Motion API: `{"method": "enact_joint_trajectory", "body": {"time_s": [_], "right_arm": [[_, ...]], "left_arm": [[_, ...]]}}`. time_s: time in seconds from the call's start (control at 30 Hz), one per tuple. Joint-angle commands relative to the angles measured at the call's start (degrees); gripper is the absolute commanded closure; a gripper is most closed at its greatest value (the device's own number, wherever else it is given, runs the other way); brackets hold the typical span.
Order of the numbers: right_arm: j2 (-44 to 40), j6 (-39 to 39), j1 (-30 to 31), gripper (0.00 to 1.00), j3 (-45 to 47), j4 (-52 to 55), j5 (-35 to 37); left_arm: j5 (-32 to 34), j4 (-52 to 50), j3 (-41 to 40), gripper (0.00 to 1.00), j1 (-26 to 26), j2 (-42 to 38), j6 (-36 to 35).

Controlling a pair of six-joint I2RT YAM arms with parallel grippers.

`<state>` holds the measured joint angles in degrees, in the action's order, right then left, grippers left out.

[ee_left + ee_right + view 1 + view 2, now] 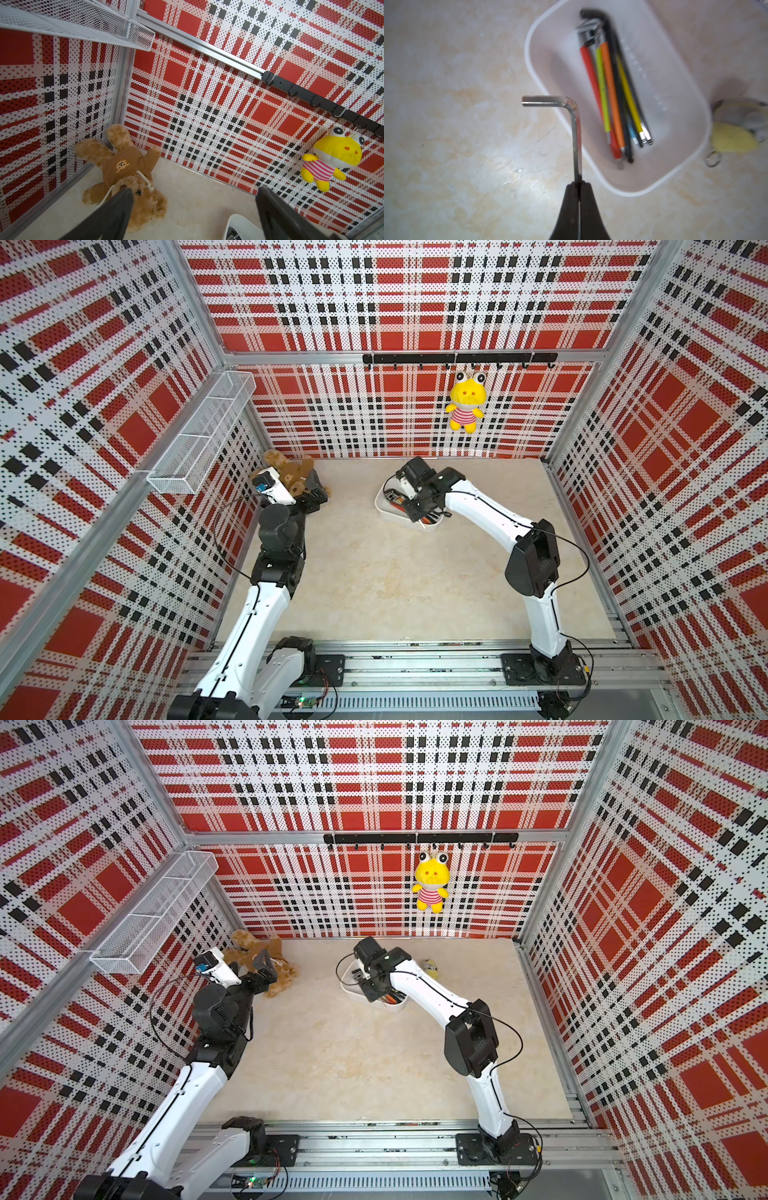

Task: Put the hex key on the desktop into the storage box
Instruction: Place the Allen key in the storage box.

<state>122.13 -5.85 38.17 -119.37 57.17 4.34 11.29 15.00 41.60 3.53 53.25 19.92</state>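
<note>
A silver L-shaped hex key (574,128) is pinched by its long shaft in my right gripper (578,184), which is shut on it. The key hangs over the cream desktop (467,124), its shaft crossing the near rim of the white storage box (629,193) and its short arm pointing away from the box. In both top views the right wrist covers the middle of the storage box (383,506) (352,991). My left gripper (194,190) is open and empty, near the teddy bear in the far left corner.
Several coloured hex keys (612,93) lie in the box. A small yellow keychain toy (733,137) sits just beyond it. A teddy bear (124,170) lies in the corner, a yellow frog plush (464,402) hangs from the hook rail (457,358), and a wire-mesh basket (199,439) is on the left wall.
</note>
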Motion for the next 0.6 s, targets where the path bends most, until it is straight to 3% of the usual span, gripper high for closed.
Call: {"method": "enact_joint_trajectory", "body": {"time_s": [0.0, 0.17, 0.33, 0.57], "right_arm": [[5.6, 5.9, -2.4, 1.00, -8.0, -0.9, 0.5], [17.2, 11.5, -4.3, 1.00, -22.2, 4.2, -0.7], [18.9, 13.9, -4.7, 1.00, -14.5, -1.5, -1.4], [23.2, 13.4, -5.3, 1.00, -13.3, -1.3, -3.0]], "left_arm": [[0.1, 1.1, -0.2, 0.01, -0.5, -0.3, 0.4], [0.0, 0.6, 0.1, 0.01, -0.5, -0.3, 0.4], [1.2, 0.4, -0.1, 0.01, 0.0, -0.8, -0.1], [1.6, -0.1, 0.3, 0.01, 0.6, -0.2, -0.7]]}}
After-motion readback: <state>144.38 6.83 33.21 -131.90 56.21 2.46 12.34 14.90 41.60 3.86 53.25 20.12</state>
